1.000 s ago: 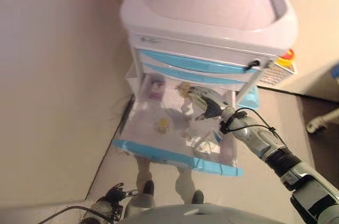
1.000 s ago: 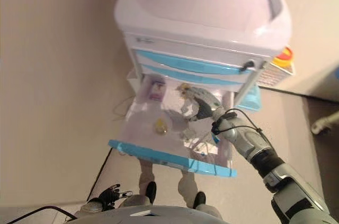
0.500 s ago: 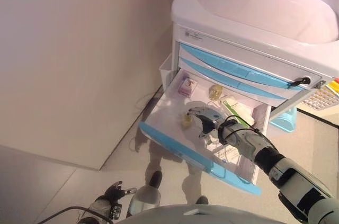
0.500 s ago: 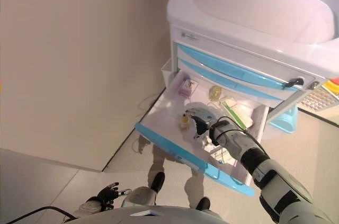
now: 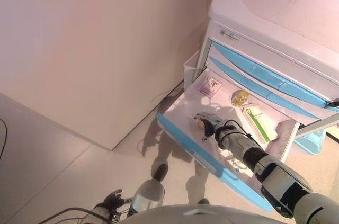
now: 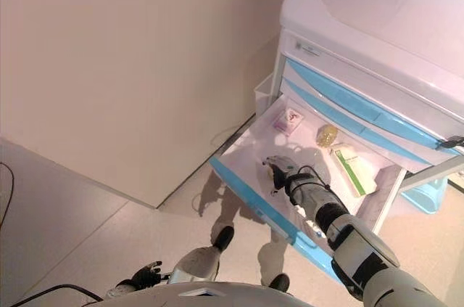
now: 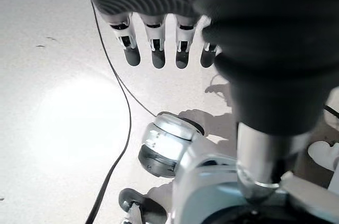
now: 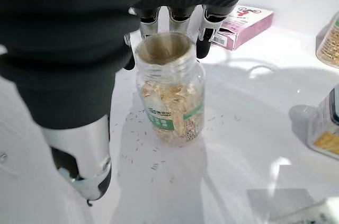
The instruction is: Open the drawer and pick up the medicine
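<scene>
The cart's lowest drawer [image 5: 185, 142] with a blue front stands pulled out. A small clear medicine bottle [image 8: 169, 91] of yellow capsules, with a green label, stands upright on the drawer's white floor. My right hand [image 5: 209, 124] is inside the drawer at that bottle. In the right wrist view its fingers [image 8: 175, 20] reach behind the bottle's top and the thumb [image 8: 85, 176] hangs in front, apart from the bottle. The hand is open around it. My left hand [image 5: 112, 201] hangs low by my side, open, with straight fingers [image 7: 156, 49] over the floor.
The drawer also holds a pink box [image 5: 211, 87], a second yellow-filled bottle [image 5: 239, 98] and a white-and-green box [image 5: 259, 123]. The white cart [image 5: 280, 12] has two shut blue drawers above. A white side bin [image 5: 192, 68] hangs on the cart. A wall runs along the left.
The camera has swung, so the cart now sits further right. My right hand has moved from the back of the drawer forward to the small bottle and now straddles it.
</scene>
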